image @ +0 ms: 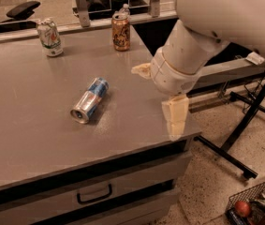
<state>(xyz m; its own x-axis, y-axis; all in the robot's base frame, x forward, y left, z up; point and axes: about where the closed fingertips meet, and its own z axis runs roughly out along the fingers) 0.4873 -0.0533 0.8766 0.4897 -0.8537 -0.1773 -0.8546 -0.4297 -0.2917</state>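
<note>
1. Camera view: a grey table (29, 125) fills the left and middle. A drawer (136, 184) with a dark handle sits pushed in under its front edge.
2. The pale arm (216, 22) comes in from the upper right and bends down over the table's right edge.
3. The hand (154, 103) hangs above the table's right front corner. Its two tan fingers (175, 116) are spread wide apart and hold nothing.
4. A wire basket (253, 191) stands on the floor at the lower right. It holds a round red fruit (242, 208) and a few other items too small to make out.
5. The blue can (90, 100) lies on its side near the table's middle, left of the hand and apart from it. It is silver and blue, and its round end faces the front left.
6. A brown can (121, 30) stands upright at the table's far edge.
7. A white can (50, 36) with green print stands upright at the far left, well apart from the brown can.
</note>
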